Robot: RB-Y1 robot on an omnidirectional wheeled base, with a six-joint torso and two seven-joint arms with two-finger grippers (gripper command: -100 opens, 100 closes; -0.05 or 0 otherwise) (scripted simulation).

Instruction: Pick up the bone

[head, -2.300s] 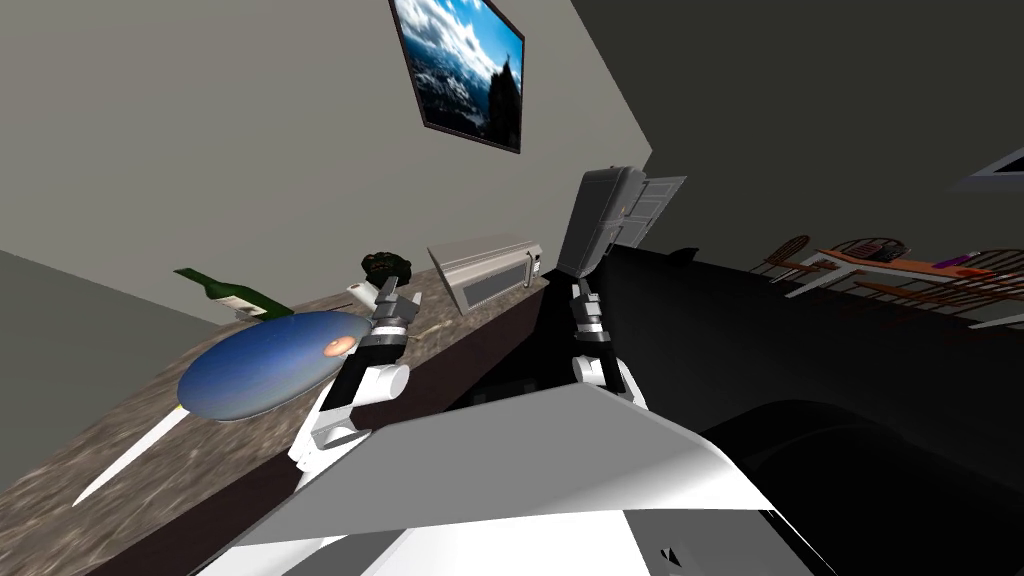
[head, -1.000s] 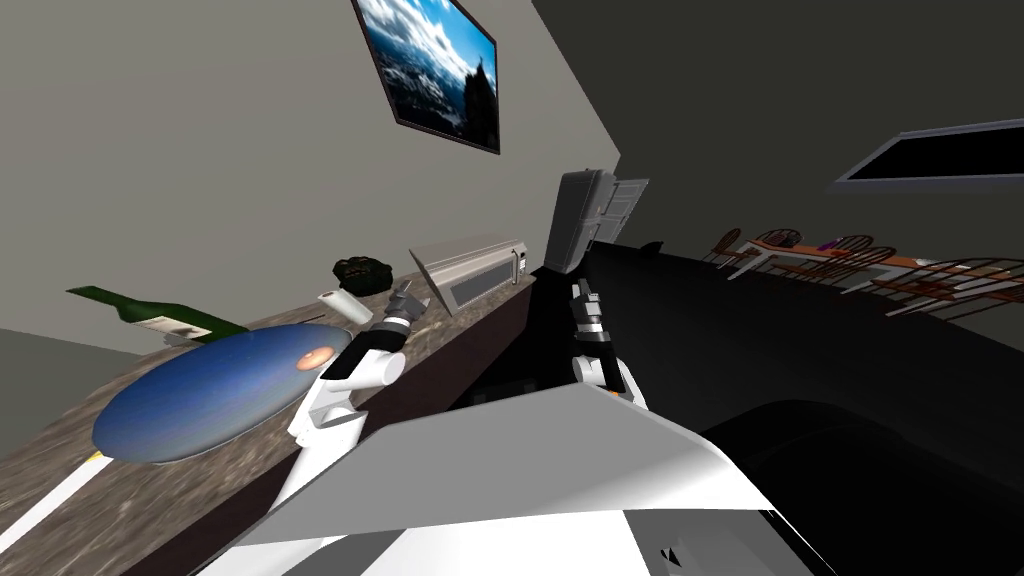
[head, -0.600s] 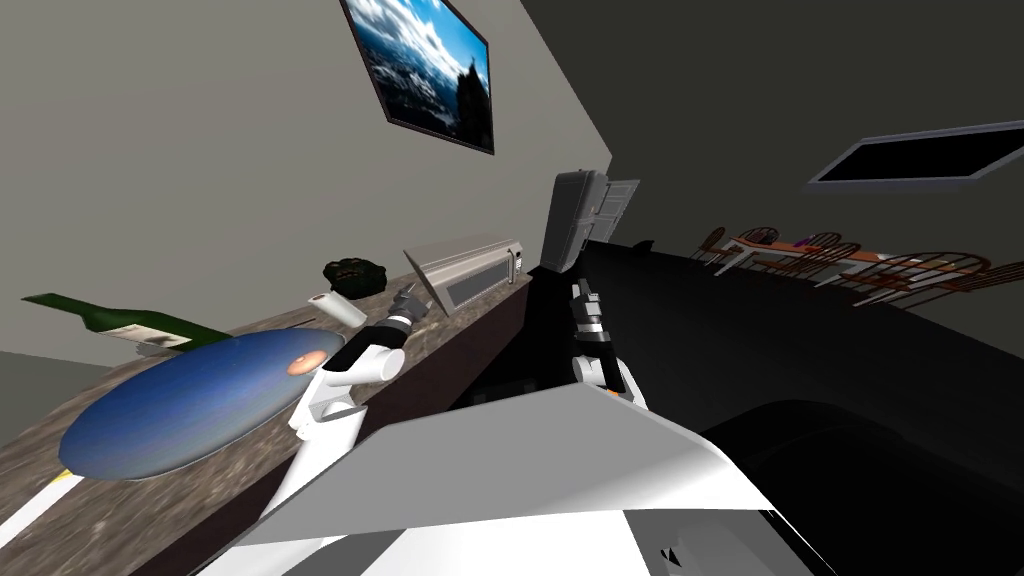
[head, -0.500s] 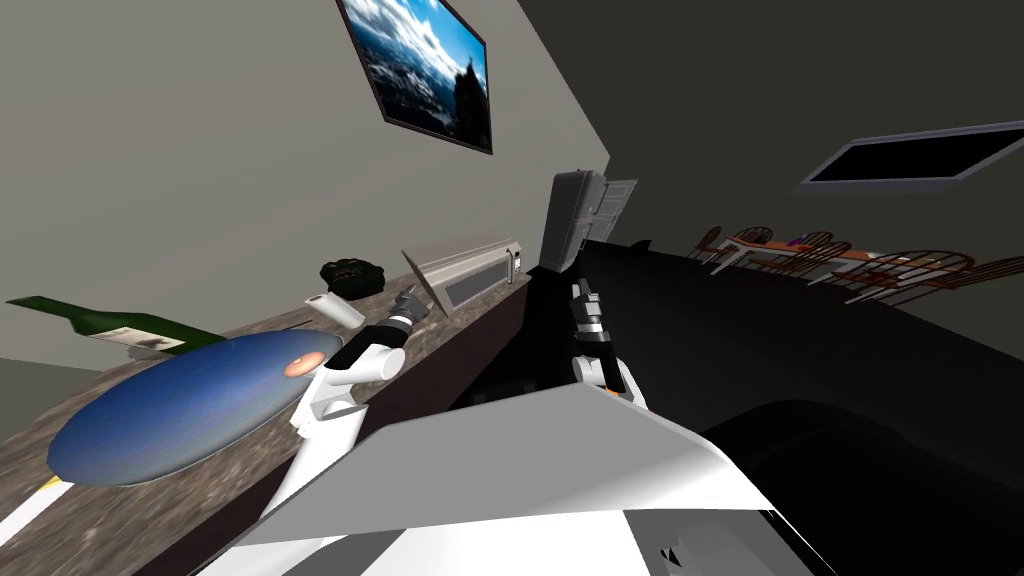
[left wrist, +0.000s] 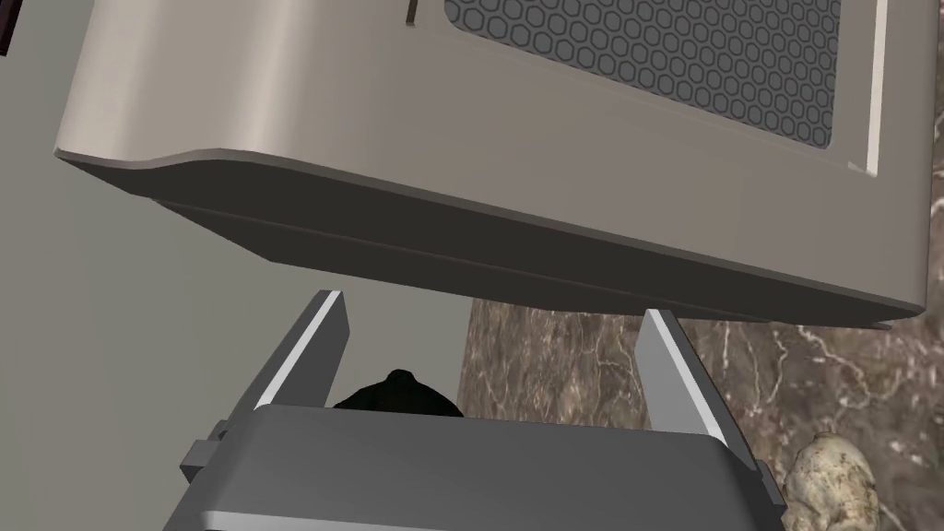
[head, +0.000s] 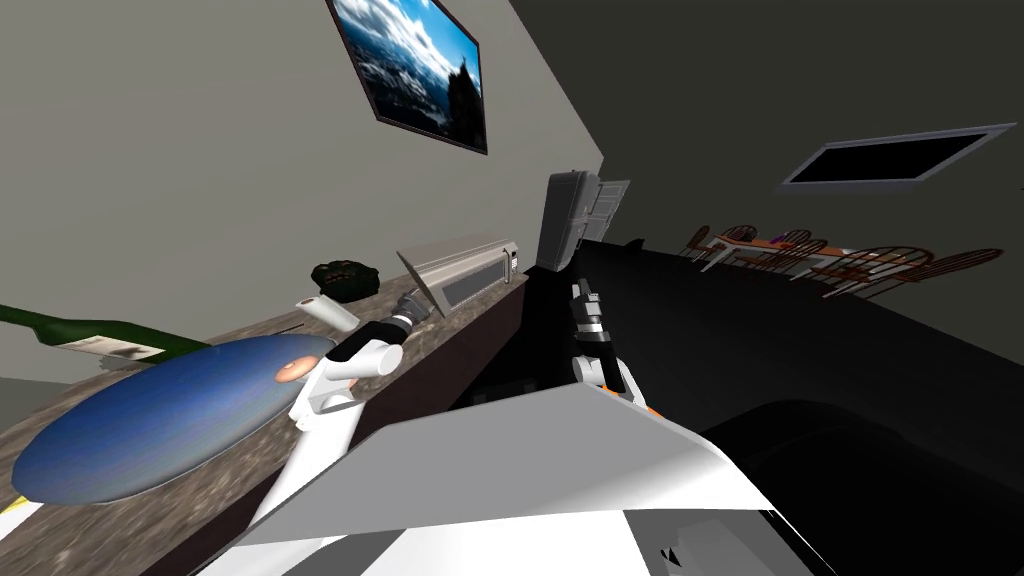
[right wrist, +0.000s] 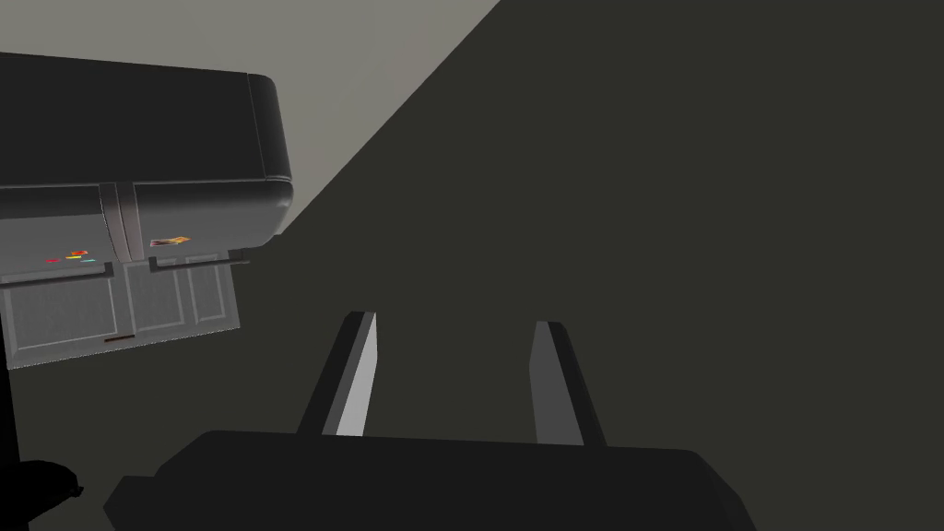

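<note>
Two thin, light grey fingers point(left wrist: 309, 355) of the left gripper point(left wrist: 489, 318) are spread apart with nothing between them. They are aimed at the lower edge of a beige, box-shaped appliance with a honeycomb-patterned panel point(left wrist: 553, 166). A pale, knobbly lump point(left wrist: 830, 479), judged to be one end of the bone, is seen on the brown, marbled stone tabletop point(left wrist: 572, 359). It lies outside the gap, just beside the gripper's dark body, on the side away from a small black lump point(left wrist: 398, 395).

For a good grasp, the hand is best drawn back from the appliance and swung towards the pale lump until it is centred between the blades. The rest of the bone is hidden, so its lie must be found first. A narrow part, not the knob, is best flanked before closing. The appliance is near, so clearance should be watched.

The right gripper point(right wrist: 454, 369) is likewise spread and empty.

A pale label is carried by a dark green glass bottle point(head: 90, 335), but no writing can be read. Small coloured marks on a dark grey refrigerator point(right wrist: 138, 230) are also unreadable.
</note>
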